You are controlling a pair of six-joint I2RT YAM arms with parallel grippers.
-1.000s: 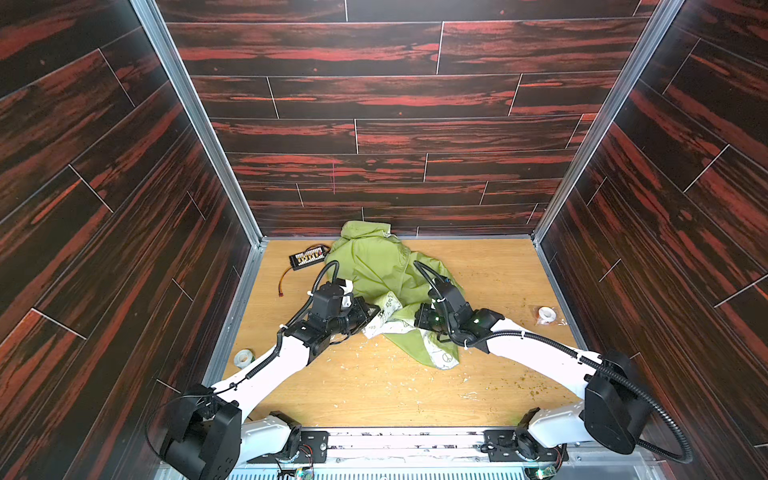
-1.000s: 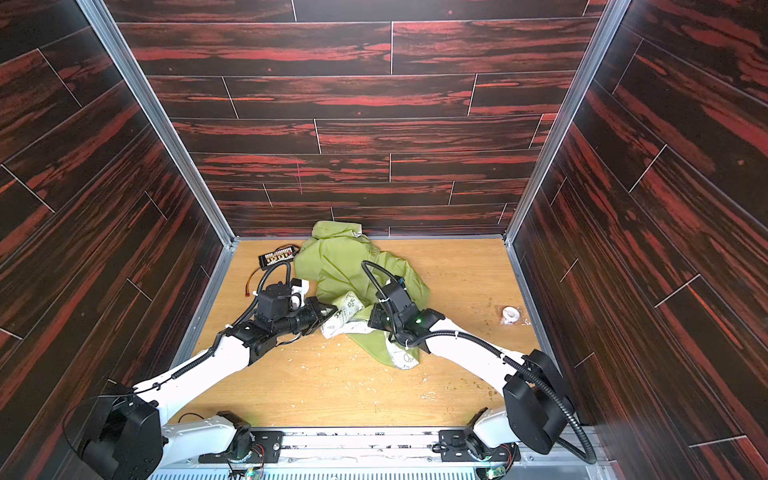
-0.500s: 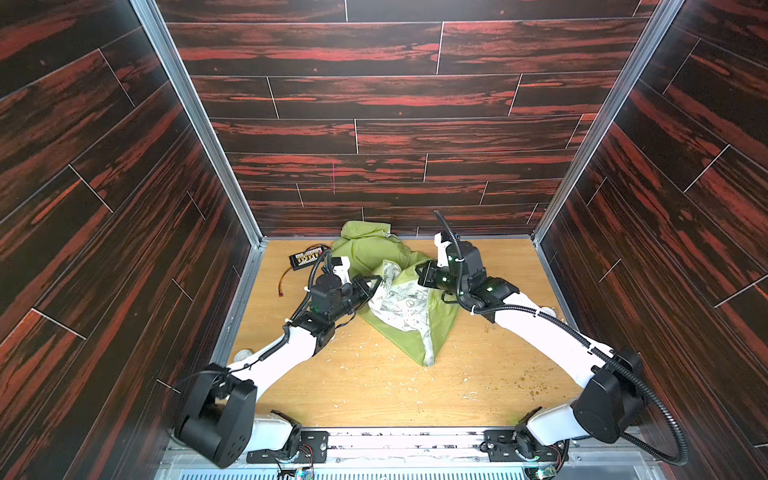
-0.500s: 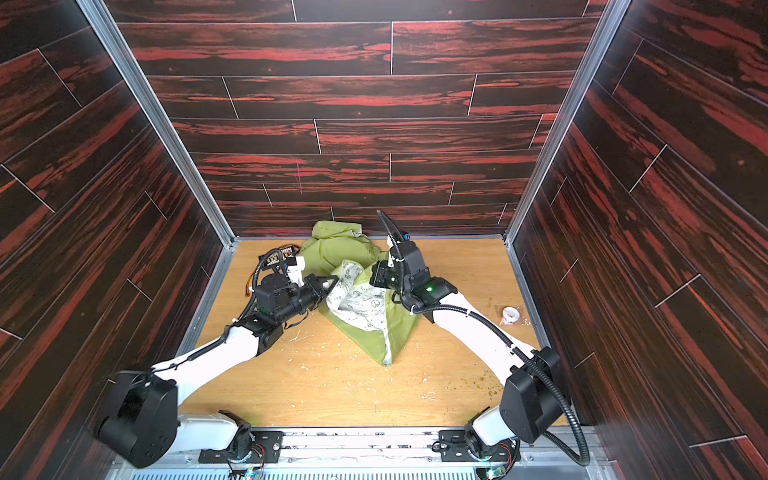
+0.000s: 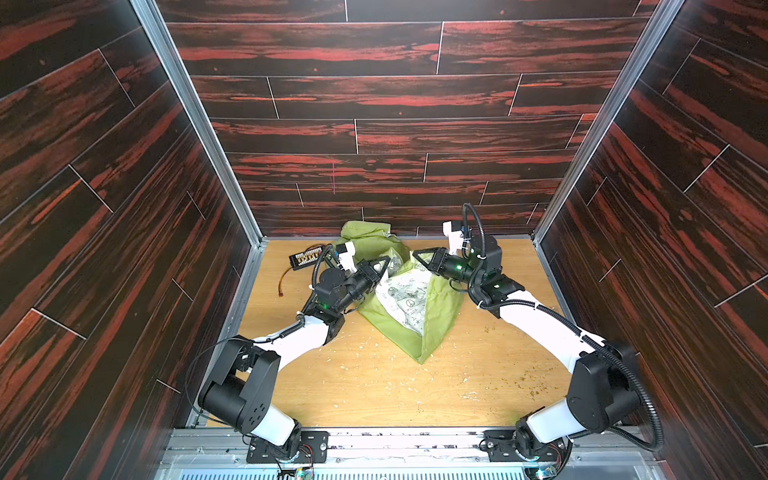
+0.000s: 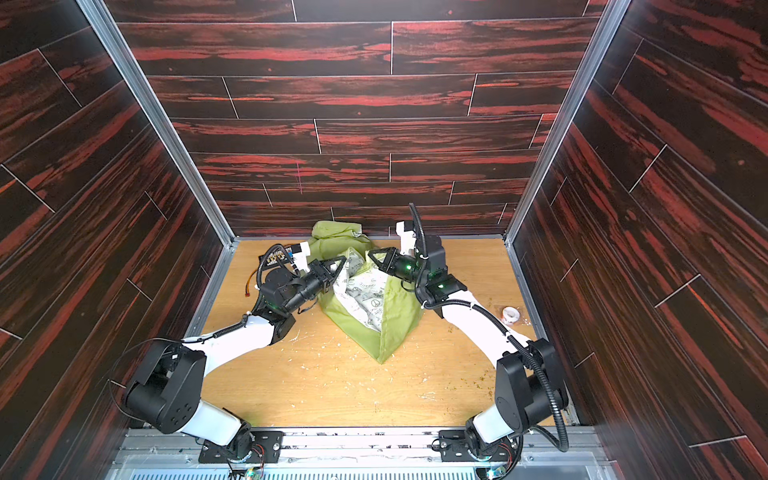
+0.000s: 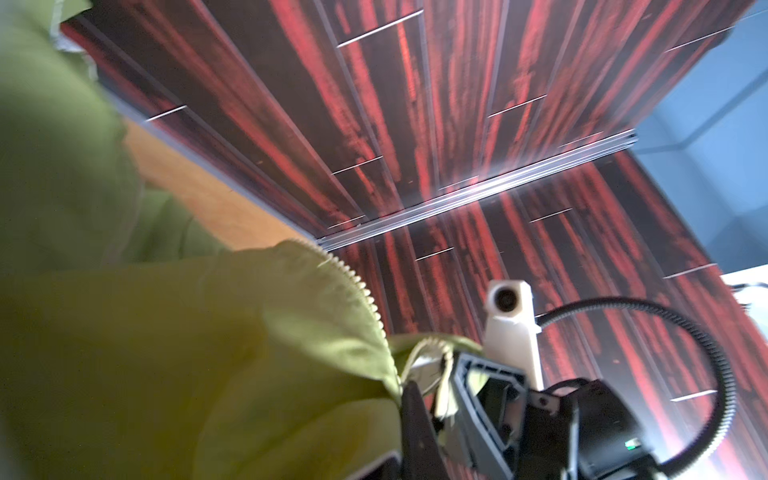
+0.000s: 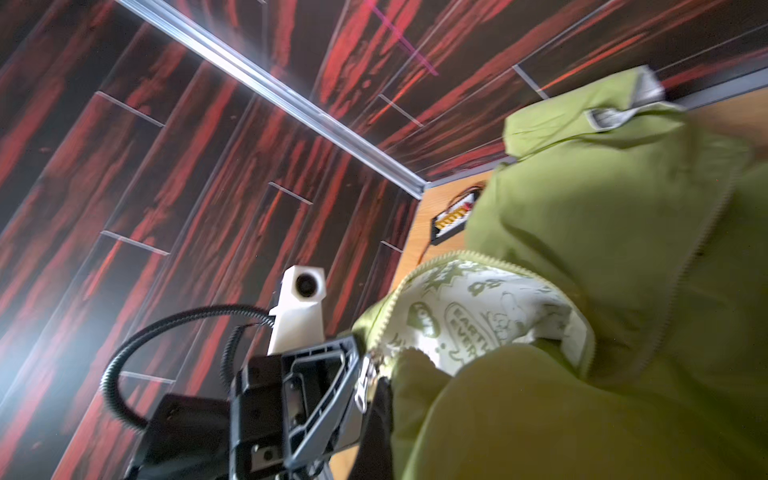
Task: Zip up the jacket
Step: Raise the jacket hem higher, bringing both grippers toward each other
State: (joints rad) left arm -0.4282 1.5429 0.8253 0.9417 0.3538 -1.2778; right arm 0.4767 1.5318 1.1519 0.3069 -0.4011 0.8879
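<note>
Between the two arms, toward the far middle of the wooden table, the jacket hung by its upper edges. Its lower tip touched the wood and its far bulk was bunched against the back wall. The left gripper was pinched tight on the left front edge and the right gripper on the right one, their tips near each other but apart.

Broad bare wood stretched on the near side, scattered with pale crumbs. A black connector strip lay far left and a small tape roll near the right wall.

The jacket was olive outside and unzipped — white printed lining showed, with pale zipper teeth along the edge. On the lining, lettering read "EARTH EVER".
</note>
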